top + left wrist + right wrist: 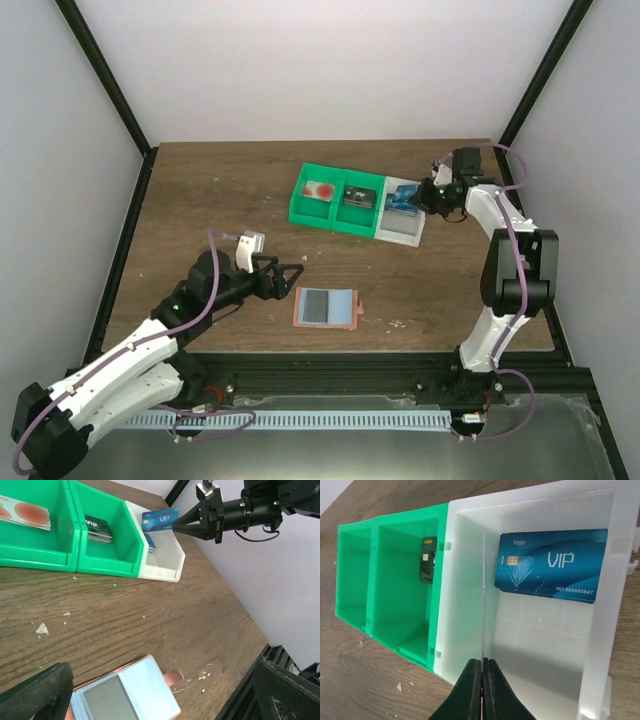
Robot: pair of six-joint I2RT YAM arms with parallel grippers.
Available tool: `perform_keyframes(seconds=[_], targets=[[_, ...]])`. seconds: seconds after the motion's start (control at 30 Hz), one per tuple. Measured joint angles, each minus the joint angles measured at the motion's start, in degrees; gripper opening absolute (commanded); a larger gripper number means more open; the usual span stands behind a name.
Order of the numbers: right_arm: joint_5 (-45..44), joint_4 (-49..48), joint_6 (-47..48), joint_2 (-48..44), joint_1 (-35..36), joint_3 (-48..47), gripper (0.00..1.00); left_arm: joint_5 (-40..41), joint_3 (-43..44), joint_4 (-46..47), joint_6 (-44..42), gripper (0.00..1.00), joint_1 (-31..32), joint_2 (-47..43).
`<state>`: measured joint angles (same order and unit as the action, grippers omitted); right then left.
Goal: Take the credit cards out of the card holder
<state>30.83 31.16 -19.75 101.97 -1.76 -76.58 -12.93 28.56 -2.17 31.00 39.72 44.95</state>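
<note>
card holder (pixel 325 308) salmon-pink, flat, pale-blue face | right hand (pixel 176 526) pinching blue card (pixel 160 520) | left hand (pixel 296 276) spread

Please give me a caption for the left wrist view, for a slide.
Right tool holds a blue VIP card above the white bin; the card holder lies on the table.

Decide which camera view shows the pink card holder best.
Top external: the card holder lies whole and unobstructed. The left wrist view crops it at the frame's bottom edge; the right wrist view misses it entirely.
</note>
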Motion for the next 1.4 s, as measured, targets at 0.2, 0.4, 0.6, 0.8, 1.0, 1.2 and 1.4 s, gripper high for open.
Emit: perform_keyframes(seconds=[0.2,0.4,0.6,0.8,1.0,1.2,1.4], targets=[[0.1,0.8,0.7,3.7,0.0,-1.8,0.01,0.4,-0.2,0.0,0.0,1.0,-0.1,-0.2],[0.6,1.2,0.7,6.3,0.0,-3.1,0.0,0.5,-0.2,0.0,0.0,1.0,-0.2,-0.3],[1.2,1.3,0.5,7.4,0.0,-4.1,0.0,0.5,-0.3,0.0,0.1,1.0,-0.3,-0.5],[1.9,1.9,0.5,10.7,0.0,-7.9,0.0,0.5,-0.6,0.0,0.3,1.0,-0.3,-0.8],[2.1,2.6,0.4,12.7,0.0,-9.3,0.02,0.5,-0.8,0.0,0.4,1.0,-0.3,-1.0],[1.8,2.7,0.4,12.9,0.0,-9.3,0.04,0.5,-1.3,0.1,0.5,1.0,-0.3,-1.1],[1.4,2.7,-0.2,12.9,0.0,-9.3,0.07,0.5,-1.5,0.2,0.5,1.0,-0.3,-1.1]])
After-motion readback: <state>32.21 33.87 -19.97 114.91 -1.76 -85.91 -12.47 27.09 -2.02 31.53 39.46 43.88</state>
